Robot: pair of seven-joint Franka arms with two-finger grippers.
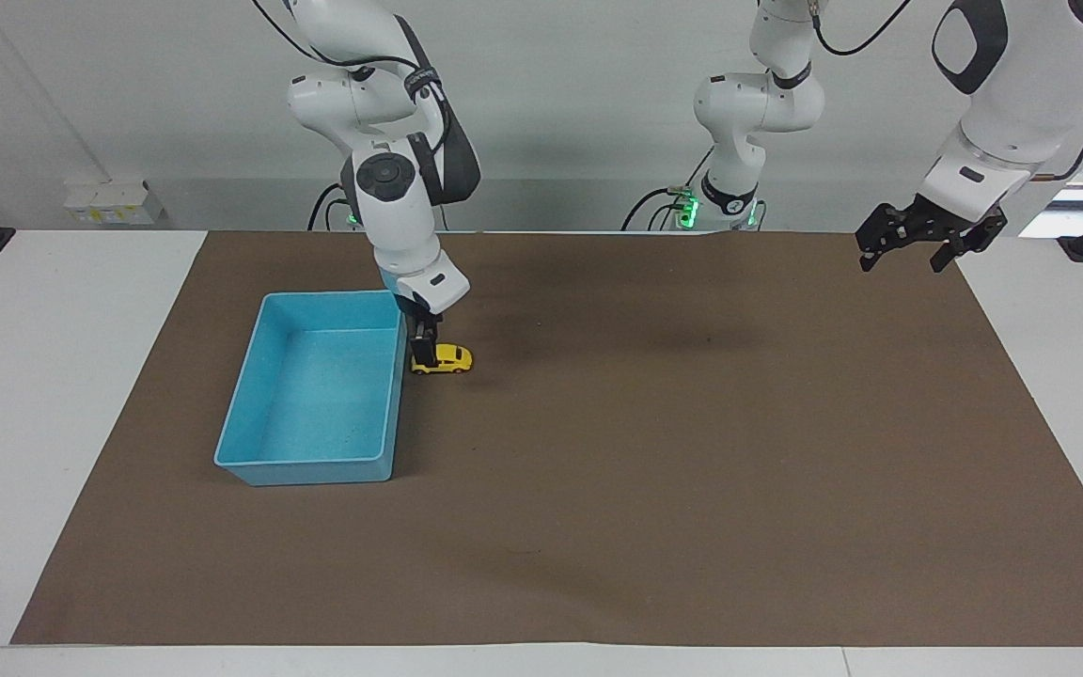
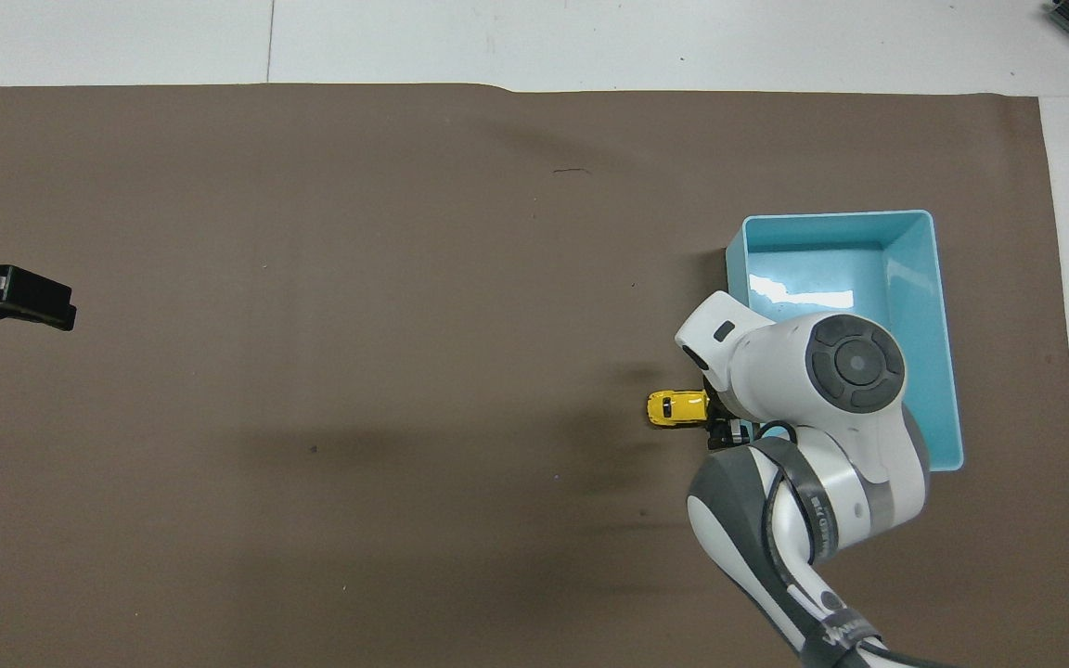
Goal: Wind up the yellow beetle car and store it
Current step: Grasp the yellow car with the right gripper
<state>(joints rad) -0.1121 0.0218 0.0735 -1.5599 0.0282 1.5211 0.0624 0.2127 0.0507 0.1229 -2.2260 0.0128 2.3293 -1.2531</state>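
Observation:
The yellow beetle car (image 1: 447, 358) stands on the brown mat beside the long wall of the light-blue tray (image 1: 316, 467), toward the right arm's end of the table. It also shows in the overhead view (image 2: 674, 407), next to the tray (image 2: 949, 371). My right gripper (image 1: 424, 350) points down and is low over the car's end that is closest to the tray. In the overhead view the right arm hides most of that gripper (image 2: 722, 430). My left gripper (image 1: 906, 256) is open and empty, and waits raised over the mat's edge at the left arm's end (image 2: 24, 301).
The tray is empty. The brown mat (image 1: 692, 451) covers most of the white table (image 1: 53, 376). A third robot arm (image 1: 748, 122) stands at the robots' edge of the table.

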